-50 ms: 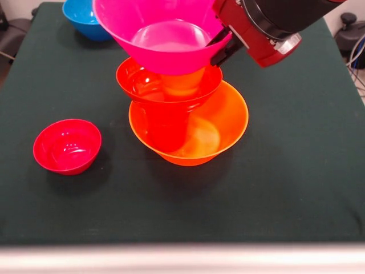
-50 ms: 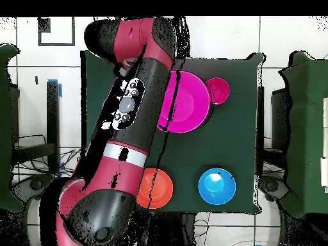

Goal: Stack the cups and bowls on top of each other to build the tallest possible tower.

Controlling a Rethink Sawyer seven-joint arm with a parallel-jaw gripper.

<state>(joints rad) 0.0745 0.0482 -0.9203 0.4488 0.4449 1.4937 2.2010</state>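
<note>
We've got the gripper (image 1: 221, 47) clamped on the pink bowl's (image 1: 165, 34) rim, held above the tower (image 1: 185, 117). 3 bowls sit apart: crimson (image 1: 67, 145), blue (image 1: 85, 17), orange.

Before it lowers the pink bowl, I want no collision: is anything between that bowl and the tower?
Nothing visible. The gripper holds the pink bowl by its rim right above the tower. The crimson bowl, blue bowl and orange bowl sit well aside.
</note>
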